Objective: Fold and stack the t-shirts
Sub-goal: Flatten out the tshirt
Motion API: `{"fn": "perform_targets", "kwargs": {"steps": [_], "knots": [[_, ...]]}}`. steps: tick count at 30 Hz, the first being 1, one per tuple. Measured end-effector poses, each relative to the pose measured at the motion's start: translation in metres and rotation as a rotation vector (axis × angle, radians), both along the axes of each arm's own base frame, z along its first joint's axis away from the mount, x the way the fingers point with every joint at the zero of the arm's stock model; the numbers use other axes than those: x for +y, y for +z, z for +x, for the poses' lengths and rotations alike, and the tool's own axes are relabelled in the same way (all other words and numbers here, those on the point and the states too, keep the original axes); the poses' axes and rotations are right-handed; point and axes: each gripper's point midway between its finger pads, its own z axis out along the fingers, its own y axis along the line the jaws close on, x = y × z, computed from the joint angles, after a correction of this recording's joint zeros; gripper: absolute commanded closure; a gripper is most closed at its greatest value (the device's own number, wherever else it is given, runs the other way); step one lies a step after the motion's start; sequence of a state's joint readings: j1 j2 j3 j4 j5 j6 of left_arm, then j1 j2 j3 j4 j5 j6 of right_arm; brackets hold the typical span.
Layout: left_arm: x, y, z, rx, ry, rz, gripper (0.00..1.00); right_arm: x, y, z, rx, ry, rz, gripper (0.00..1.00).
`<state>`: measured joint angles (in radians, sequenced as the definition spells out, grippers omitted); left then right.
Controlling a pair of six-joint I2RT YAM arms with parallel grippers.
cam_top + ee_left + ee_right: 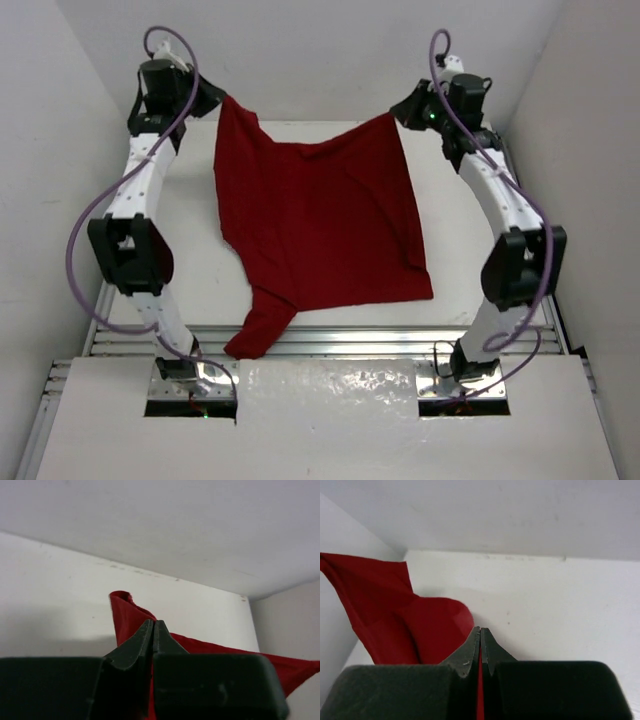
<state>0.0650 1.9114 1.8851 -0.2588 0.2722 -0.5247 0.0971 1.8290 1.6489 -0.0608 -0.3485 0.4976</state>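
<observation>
The dark red t-shirt point(315, 225) hangs stretched between my two grippers at the far end of the table. Its lower part trails toward the near edge, with one sleeve over the metal rails. My left gripper point(222, 100) is shut on the shirt's far left corner; in the left wrist view point(153, 624) red cloth point(127, 615) shows past the closed fingers. My right gripper point(398, 113) is shut on the far right corner; in the right wrist view point(480, 630) a strip of shirt point(420, 625) runs between the closed fingers.
The white table point(450, 240) is walled on the left, right and back. Metal rails point(380, 340) run across the near edge, with both arm bases below them. A white panel point(330, 420) covers the front.
</observation>
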Motion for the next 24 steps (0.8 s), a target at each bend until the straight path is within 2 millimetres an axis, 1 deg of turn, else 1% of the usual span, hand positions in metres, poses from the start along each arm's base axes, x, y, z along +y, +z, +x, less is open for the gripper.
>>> {"fn": "perform_targets", "kwargs": {"steps": [1, 2, 3, 4, 6, 7, 10, 12, 15, 17, 19, 22, 24], "knots": [[-0.003, 0.022, -0.011, -0.036, -0.012, 0.007, 1.0, -0.002, 0.023, -0.009, -0.049, -0.003, 0.004, 1.0], [-0.005, 0.04, -0.021, -0.068, -0.023, 0.017, 1.0, -0.005, 0.038, -0.019, -0.078, -0.009, 0.007, 1.0], [-0.008, 0.055, -0.031, -0.096, -0.032, 0.026, 1.0, -0.009, 0.048, -0.027, -0.096, -0.015, 0.007, 1.0], [-0.01, 0.067, -0.042, -0.117, -0.039, 0.033, 1.0, -0.013, 0.058, -0.037, -0.113, -0.023, 0.007, 1.0], [-0.013, 0.091, -0.065, -0.153, -0.05, 0.051, 1.0, -0.021, 0.066, -0.057, -0.109, -0.044, -0.002, 1.0], [-0.014, 0.104, -0.076, -0.173, -0.053, 0.06, 1.0, -0.023, 0.07, -0.063, -0.108, -0.052, -0.006, 1.0], [-0.015, 0.131, -0.102, -0.223, -0.055, 0.084, 1.0, -0.034, 0.091, -0.089, -0.121, -0.084, -0.032, 1.0], [-0.015, 0.152, -0.123, -0.262, -0.052, 0.103, 1.0, -0.042, 0.112, -0.11, -0.145, -0.112, -0.054, 1.0], [-0.014, 0.179, -0.154, -0.309, -0.042, 0.128, 1.0, -0.057, 0.15, -0.138, -0.205, -0.163, -0.082, 1.0], [-0.013, 0.203, -0.173, -0.354, -0.038, 0.148, 1.0, -0.069, 0.18, -0.159, -0.266, -0.201, -0.096, 1.0], [-0.014, 0.23, -0.191, -0.409, -0.034, 0.167, 1.0, -0.079, 0.208, -0.184, -0.327, -0.243, -0.11, 1.0], [-0.013, 0.269, -0.218, -0.488, -0.02, 0.189, 1.0, -0.089, 0.24, -0.218, -0.391, -0.287, -0.129, 1.0], [-0.013, 0.289, -0.234, -0.533, -0.012, 0.203, 1.0, -0.092, 0.257, -0.237, -0.417, -0.303, -0.134, 1.0]]}}
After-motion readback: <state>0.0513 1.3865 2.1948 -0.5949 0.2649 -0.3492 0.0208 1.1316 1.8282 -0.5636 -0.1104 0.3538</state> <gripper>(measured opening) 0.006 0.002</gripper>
